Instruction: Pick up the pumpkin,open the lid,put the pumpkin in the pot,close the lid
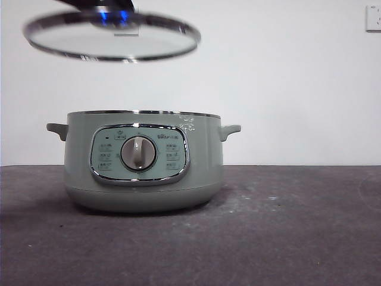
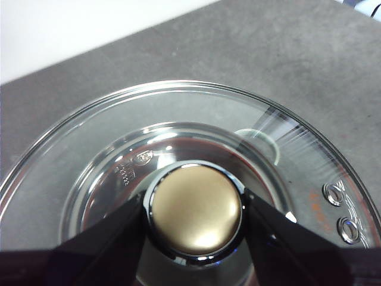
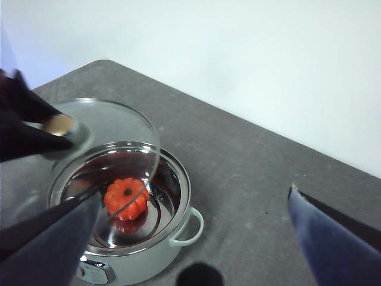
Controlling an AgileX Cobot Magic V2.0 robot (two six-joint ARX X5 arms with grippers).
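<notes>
Right now my left pincer (image 2: 193,208) is clamped on the knob (image 2: 195,213) of the lid (image 2: 107,155), one black jaw on each side of it, and it holds the lid in the air, above the pot (image 1: 143,170) and off toward one side of it. In the front view the lid hangs slightly tilted, clear of the pot's rim, with a dark bit of the arm at the top edge.

I judge the lid to be stiff, fairly heavy for its size, and breakable: glass with a chrome rim. The knob is the only sensible hold, but it is round and smooth, so the lid could swing or slip in the jaws if I move sharply. I would lower it slowly and level.

My right pincer (image 3: 190,238) is spread wide and holds nothing; it hangs well above the counter (image 3: 256,173), looking down on the pot.

Through its camera I see the pumpkin (image 3: 126,198) lying on the shiny floor of the pot, stem up, partly seen through the raised lid. Nothing else shows inside the pot. It looks light and small, and needs no more handling. As I judge it, only closing the lid remains.
</notes>
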